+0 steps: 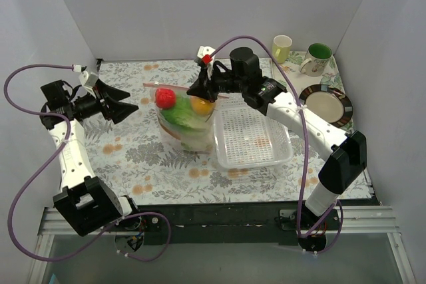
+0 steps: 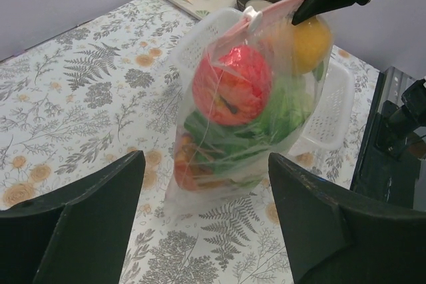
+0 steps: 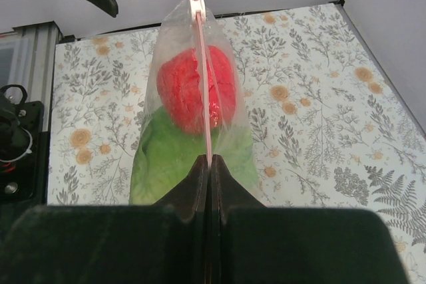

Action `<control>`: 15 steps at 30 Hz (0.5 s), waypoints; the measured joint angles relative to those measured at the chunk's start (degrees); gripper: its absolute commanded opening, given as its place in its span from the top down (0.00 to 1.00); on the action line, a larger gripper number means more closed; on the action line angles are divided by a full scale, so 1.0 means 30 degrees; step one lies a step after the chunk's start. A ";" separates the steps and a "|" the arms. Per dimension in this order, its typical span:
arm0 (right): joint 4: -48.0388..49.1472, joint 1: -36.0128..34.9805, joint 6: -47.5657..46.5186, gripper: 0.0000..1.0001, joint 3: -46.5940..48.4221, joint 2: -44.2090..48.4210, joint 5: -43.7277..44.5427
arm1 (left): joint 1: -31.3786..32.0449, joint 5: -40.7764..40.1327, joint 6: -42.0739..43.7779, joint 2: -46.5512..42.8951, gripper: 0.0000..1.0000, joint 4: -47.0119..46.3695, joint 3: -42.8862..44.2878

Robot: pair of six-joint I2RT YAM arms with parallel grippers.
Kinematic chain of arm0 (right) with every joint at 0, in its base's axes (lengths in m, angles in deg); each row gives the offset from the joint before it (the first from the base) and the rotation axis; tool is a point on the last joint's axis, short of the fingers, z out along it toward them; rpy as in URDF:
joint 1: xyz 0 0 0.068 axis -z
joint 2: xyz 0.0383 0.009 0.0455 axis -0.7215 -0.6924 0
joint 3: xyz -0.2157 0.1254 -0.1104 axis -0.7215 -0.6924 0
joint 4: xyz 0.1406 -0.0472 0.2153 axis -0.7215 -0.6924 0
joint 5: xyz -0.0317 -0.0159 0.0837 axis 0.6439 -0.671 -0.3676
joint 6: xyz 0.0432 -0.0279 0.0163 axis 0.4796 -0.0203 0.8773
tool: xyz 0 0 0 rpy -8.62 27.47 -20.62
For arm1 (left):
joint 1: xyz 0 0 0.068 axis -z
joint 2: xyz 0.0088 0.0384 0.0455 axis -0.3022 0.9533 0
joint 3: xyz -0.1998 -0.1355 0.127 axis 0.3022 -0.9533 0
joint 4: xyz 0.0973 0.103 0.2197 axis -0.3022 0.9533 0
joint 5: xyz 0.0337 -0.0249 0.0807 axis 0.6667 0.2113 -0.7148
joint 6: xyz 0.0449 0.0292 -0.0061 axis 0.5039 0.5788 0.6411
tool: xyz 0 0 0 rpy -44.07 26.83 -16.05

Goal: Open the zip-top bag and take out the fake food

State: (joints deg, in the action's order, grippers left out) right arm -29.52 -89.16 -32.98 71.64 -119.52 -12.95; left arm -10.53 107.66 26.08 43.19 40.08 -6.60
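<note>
1. The left gripper is spread wide and holds nothing, level with the zip-top bag but apart from it.
2. The bag hangs from the right gripper above the floral tablecloth, just beside the white basket, and holds a red piece, lettuce and an orange fruit.
3. The right gripper is pinched tight on the bag's pink zip strip; the white slider sits farther along it.

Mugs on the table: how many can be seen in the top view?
2. A pale yellow-green mug stands near the far right corner; a white mug with a green inside stands just right of it, behind the dark-rimmed plate.
</note>
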 measured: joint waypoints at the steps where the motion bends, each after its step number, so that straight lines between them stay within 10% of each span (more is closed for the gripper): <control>1: -0.0051 0.0000 0.0058 0.99 0.0000 -0.0022 -0.0073 | 0.0015 0.0007 0.0102 0.0015 0.26 -0.0044 0.0073; 10: -0.0109 -0.0036 0.0823 0.99 -0.0015 -0.0058 -0.0874 | 0.2084 0.0153 0.5297 0.0393 0.25 0.2637 0.0656; 12: -0.0109 -0.0044 0.0896 0.99 -0.0022 -0.0058 -0.0954 | 0.2317 0.0153 0.8371 0.0867 0.02 0.4998 0.1086; 15: -0.0117 -0.0080 0.0911 0.99 -0.0022 -0.0058 -0.1100 | 0.2433 0.0146 1.2451 0.1719 0.02 0.7963 0.1770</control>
State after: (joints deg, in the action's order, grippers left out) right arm -29.87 -89.40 -30.25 71.57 -119.69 -16.25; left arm -3.23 108.10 63.43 48.35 63.97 -1.29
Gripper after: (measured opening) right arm 0.033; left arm 0.965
